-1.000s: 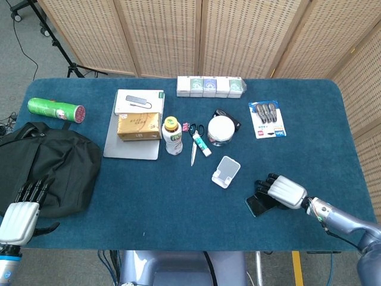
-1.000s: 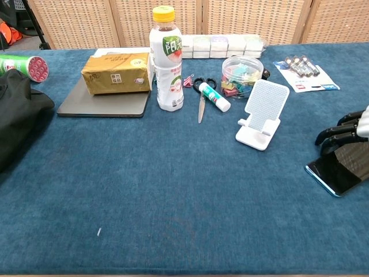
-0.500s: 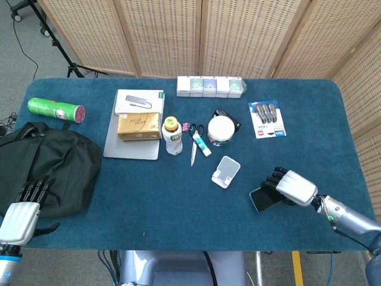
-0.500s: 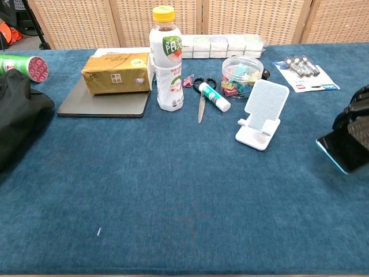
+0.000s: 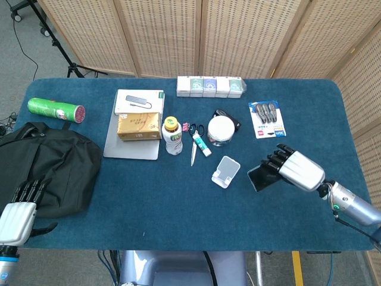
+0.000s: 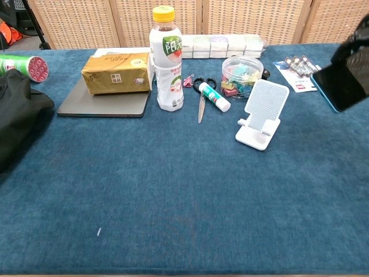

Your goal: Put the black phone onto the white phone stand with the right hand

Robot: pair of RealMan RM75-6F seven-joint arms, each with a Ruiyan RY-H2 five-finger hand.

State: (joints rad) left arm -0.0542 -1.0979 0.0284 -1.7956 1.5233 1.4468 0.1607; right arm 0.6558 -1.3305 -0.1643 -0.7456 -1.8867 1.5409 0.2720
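Note:
My right hand (image 5: 296, 168) grips the black phone (image 5: 261, 177) and holds it up off the table, a little to the right of the white phone stand (image 5: 225, 171). In the chest view the phone (image 6: 342, 85) hangs at the right edge, above and right of the stand (image 6: 263, 113), with dark fingers (image 6: 353, 44) just showing behind it. The stand is bare and stands upright on the blue table (image 5: 178, 196). My left hand (image 5: 16, 217) hangs at the lower left, over the black bag, fingers apart and holding nothing.
Behind the stand are a jar of clips (image 5: 221, 130), a glue stick (image 5: 201, 144), scissors (image 5: 194, 148) and a drink bottle (image 5: 172, 136). A tissue pack on a laptop (image 5: 132, 146), a green can (image 5: 56, 109), a black bag (image 5: 44, 167), a row of boxes (image 5: 210, 86) and a blister pack (image 5: 267, 119) lie around.
My right hand has lifted the phone off the table and carried it up and toward the stand. The left hand has barely moved.

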